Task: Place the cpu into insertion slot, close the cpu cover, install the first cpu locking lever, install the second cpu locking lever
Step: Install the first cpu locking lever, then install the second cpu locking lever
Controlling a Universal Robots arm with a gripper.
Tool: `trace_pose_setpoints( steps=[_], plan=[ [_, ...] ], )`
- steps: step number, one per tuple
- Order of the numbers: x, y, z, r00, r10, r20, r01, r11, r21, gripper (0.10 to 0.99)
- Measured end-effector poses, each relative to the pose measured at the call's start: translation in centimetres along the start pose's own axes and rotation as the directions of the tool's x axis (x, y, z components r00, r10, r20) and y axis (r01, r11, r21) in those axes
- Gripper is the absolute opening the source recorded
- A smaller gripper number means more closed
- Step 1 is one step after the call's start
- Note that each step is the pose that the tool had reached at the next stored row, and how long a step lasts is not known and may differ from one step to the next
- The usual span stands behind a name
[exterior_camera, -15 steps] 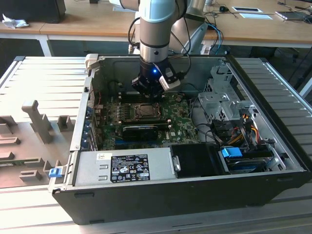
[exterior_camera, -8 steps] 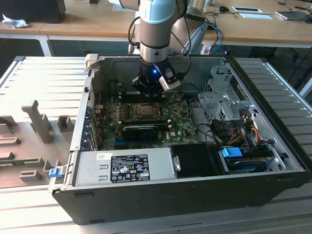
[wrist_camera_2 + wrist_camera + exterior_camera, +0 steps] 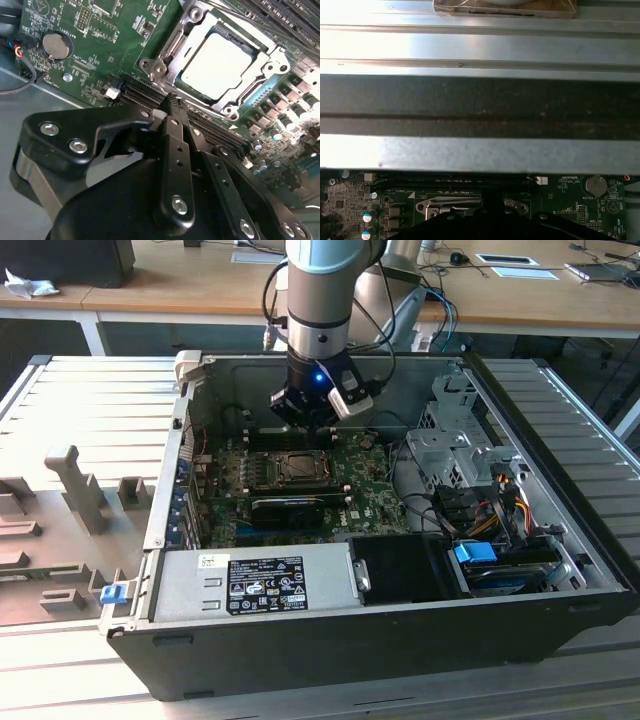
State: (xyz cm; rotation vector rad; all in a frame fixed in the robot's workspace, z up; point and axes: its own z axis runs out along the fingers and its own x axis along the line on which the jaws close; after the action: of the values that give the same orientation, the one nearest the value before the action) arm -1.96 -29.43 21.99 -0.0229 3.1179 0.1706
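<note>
Now: silvery square cpu (image 3: 216,65) seated under closed grey metal cpu cover (image 3: 172,47).
Fingers (image 3: 172,112): clenched, empty, just beside socket; press levers squarely.

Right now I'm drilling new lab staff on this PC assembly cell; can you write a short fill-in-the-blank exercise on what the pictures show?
1. In the second wrist view the cpu lies inside the ____.
2. The cpu cover is folded ____ around the chip.
3. The round coin battery sits on the ____ circuit board.
4. In the exterior view the gripper hangs inside the open computer ____.

Missing words: insertion slot; down; green; case
</note>
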Motion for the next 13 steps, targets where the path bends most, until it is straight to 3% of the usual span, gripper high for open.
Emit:
trace_pose_setpoints(
  steps=[13],
  plan=[
    [0.01, -0.77, -0.09, 1.0000, 0.000, 0.0000, 0.000, 1.0000, 0.000, 0.106]
  ],
)
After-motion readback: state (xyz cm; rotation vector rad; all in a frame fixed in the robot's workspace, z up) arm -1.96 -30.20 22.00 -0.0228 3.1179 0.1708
